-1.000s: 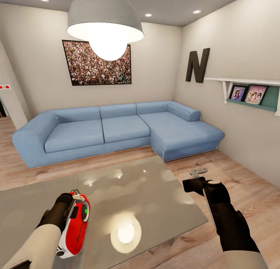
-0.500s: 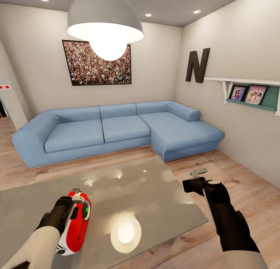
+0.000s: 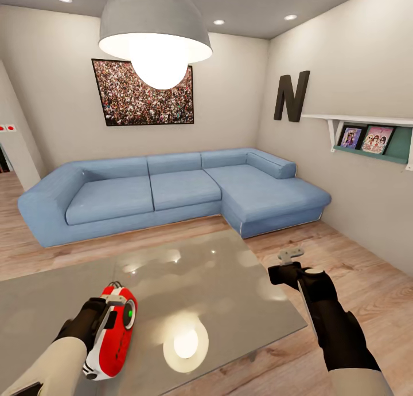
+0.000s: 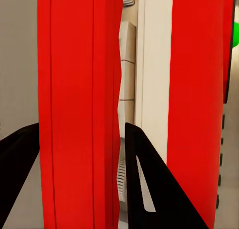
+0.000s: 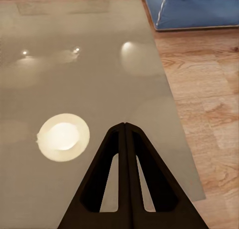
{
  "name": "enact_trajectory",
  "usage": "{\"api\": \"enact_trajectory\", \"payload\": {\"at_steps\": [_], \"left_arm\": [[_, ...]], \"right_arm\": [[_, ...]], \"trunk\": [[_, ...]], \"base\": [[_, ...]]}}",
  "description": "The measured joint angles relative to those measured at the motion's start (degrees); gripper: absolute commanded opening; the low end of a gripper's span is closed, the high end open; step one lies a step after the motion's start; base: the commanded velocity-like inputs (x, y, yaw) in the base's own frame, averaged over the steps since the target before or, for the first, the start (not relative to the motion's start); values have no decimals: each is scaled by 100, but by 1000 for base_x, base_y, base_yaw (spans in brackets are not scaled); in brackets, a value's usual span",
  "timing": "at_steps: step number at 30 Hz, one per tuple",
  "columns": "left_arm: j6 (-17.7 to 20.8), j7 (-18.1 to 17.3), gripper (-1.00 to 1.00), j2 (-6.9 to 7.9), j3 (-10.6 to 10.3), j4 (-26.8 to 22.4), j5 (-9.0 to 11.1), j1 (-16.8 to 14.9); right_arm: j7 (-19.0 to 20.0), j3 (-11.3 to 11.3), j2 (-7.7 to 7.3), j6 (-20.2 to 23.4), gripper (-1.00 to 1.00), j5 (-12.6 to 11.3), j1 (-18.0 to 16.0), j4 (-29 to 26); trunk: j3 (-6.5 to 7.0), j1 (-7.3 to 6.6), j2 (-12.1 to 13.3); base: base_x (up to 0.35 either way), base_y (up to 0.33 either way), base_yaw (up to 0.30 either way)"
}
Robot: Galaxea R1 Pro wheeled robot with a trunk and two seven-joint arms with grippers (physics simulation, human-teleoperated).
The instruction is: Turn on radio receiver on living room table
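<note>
Radio receiver (image 3: 112, 332) lower now in left gripper (image 3: 109, 314); above table (image 3: 229, 281).

The radio (image 3: 112, 333) hides the left gripper (image 3: 112, 314) fingertips at the head view's lower left. In the left wrist view the radio (image 4: 79, 109) runs past the frame's top and bottom. The shelf (image 3: 376, 137) is cut at the right edge, its photos too small to read.

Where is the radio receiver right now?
In the head view the radio receiver sits low on the robot's left, at the near left part of the table, with the left gripper around it.
</note>
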Motion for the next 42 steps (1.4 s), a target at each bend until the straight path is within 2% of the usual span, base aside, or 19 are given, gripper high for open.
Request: {"api": "enact_trajectory", "payload": {"at_steps": [7,34,35,36,42], "left_arm": [[-295,3,-100,9,7,152,-17,-11],[-289,-4,-100,9,5,128,-5,0],[-289,-4,100,9,6,128,-6,0],[-785,-3,100,9,25,497,18,9],[-803,-3,100,9,54,514,15,7]], "right_arm": [[0,0,0,-9,-100,-1,0,6],[0,-9,-16,-10,-100,8,0,67],[0,-9,-17,-10,-100,8,0,67],[0,-9,-16,-10,-100,9,0,67],[0,-9,-18,-10,-100,9,0,68]], "trunk": [[3,-2,-2],[2,-1,-2],[2,-1,-2],[0,0,0],[1,0,0]], "base": [[0,0,0],[0,0,0],[0,0,0],[0,0,0],[0,0,0]]}}
